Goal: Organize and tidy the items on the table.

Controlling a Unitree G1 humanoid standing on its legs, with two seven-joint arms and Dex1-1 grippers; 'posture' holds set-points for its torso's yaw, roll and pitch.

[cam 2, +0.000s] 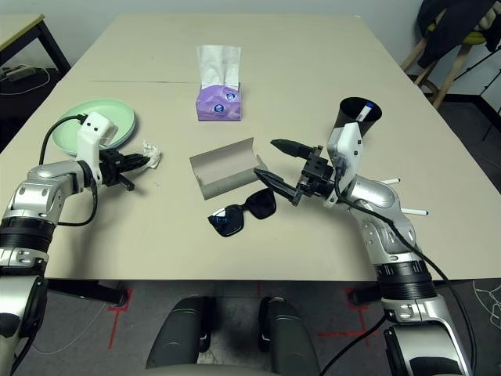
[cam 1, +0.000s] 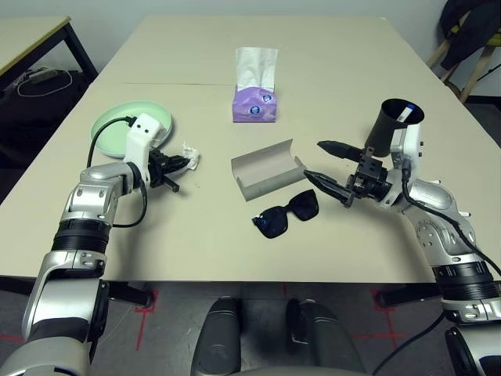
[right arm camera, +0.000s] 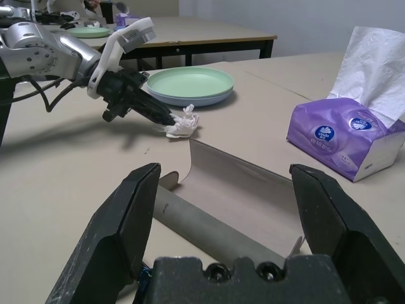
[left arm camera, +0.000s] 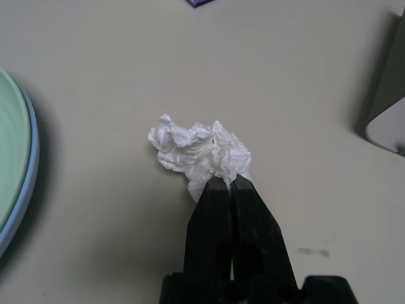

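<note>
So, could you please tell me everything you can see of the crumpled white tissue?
The crumpled white tissue is a small, irregular wad, thin and papery by its look, full of creases and folds, with ragged edges. It lies on the beige table, beside the stacked green and blue plates and apart from them. The left gripper is shut on one edge of it, fingertips pinching the paper, while the rest bunches out beyond them.

Down there the left gripper's two black tapering fingers (left arm camera: pixel 210 221) are pinched shut on a small crumpled white tissue wad (left arm camera: pixel 201 152) over the plain beige matte table (left arm camera: pixel 114 190), with a pale green round plate (left arm camera: pixel 9 142) stacked on a pale blue round plate (left arm camera: pixel 28 171) near it, a grey open glasses case (left arm camera: pixel 391 95) well apart from them, and a bit of something purple (left arm camera: pixel 199 2).
</note>
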